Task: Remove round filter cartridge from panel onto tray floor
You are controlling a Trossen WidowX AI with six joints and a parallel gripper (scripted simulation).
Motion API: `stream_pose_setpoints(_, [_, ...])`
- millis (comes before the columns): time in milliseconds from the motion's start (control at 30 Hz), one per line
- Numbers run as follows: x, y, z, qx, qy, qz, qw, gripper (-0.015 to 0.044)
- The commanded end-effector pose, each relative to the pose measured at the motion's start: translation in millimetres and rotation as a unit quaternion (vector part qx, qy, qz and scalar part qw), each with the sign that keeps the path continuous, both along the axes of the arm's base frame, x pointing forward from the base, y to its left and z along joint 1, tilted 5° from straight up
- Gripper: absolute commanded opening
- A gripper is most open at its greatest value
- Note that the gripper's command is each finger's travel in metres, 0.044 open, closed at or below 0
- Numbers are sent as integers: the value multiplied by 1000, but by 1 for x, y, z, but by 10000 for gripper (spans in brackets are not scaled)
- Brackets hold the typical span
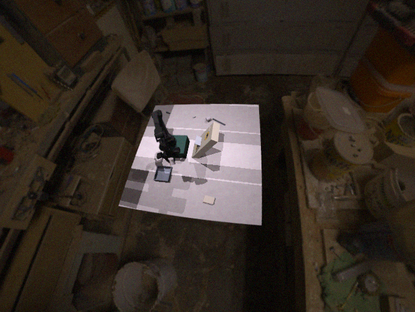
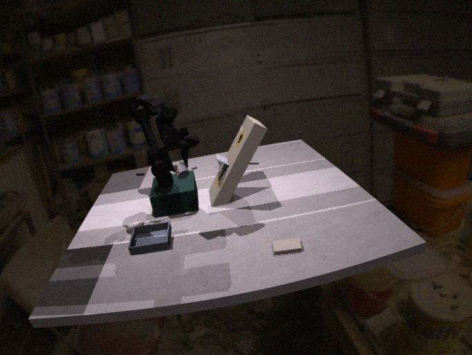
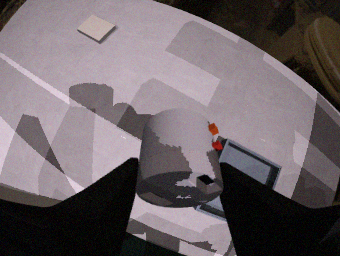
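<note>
My gripper [image 1: 166, 158] [image 2: 181, 166] [image 3: 178, 167] is shut on the round filter cartridge [image 2: 182, 170] [image 3: 177, 140], a pale cylinder with an orange and a red mark on its side. The cartridge is held in the air, near the green block in the top and exterior views. The tray [image 1: 162, 180] [image 2: 150, 250] [image 3: 250, 165], blue-grey with low walls, lies on the table; its visible floor holds nothing. In the wrist view the tray is behind and right of the cartridge, partly hidden. The service panel [image 1: 214, 137] [image 2: 243, 160] leans, its round yellow-ringed opening [image 1: 207, 135] [image 2: 239, 139] dark. The cartridge's slots cannot be made out.
The arm stands on a green block [image 1: 182, 144] [image 2: 175, 200], between the tray and panel. A pale flap [image 1: 198, 141] [image 2: 221, 159] juts from the panel. A cream slab [image 1: 209, 200] [image 2: 287, 245] [image 3: 96, 28] lies near the front edge. A dark rod [image 1: 219, 121] lies behind the panel.
</note>
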State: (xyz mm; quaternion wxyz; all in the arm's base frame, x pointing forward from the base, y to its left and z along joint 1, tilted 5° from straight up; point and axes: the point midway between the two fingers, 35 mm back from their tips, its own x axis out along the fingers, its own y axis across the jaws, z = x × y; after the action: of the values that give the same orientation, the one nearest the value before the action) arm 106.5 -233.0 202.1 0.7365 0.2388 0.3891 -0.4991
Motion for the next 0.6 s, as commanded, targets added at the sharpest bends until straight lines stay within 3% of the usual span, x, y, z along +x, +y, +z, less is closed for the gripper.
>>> stream_pose_setpoints(0, [-12, -10, -14, 3, -3, -29, 1000, 0])
stream_pose_setpoints(567, [-80, -39, -71, 4, -14, -158, 987, 0])
